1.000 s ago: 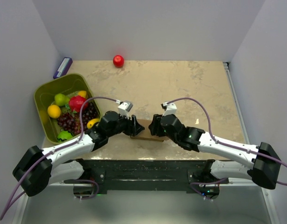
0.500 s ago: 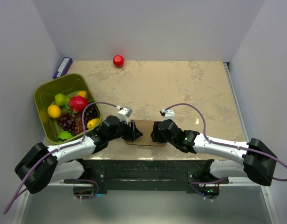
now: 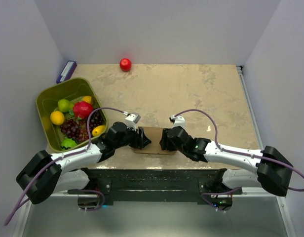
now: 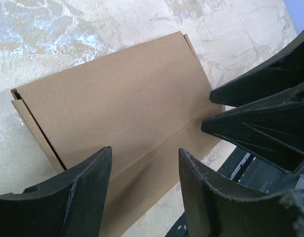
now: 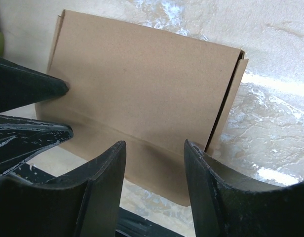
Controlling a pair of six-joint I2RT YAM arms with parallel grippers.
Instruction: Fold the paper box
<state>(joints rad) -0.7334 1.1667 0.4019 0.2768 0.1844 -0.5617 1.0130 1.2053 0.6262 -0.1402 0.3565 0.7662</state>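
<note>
A: Where is the box found, and how are the claws set?

B: The box (image 3: 153, 136) is found lying flat at the near edge of the table (image 3: 201, 94). The left claw (image 3: 143, 140) and right claw (image 3: 163, 140) are about half open over its two ends. Nothing is gripped.

A: What risk is noted?

B: If it is pressed unevenly, the box may be slid off the edge or creased crooked. Against one second earlier, both arms are set lower and nearer. The bin (image 3: 43, 98) and the apple (image 3: 125, 64) beyond are unmoved.
</note>
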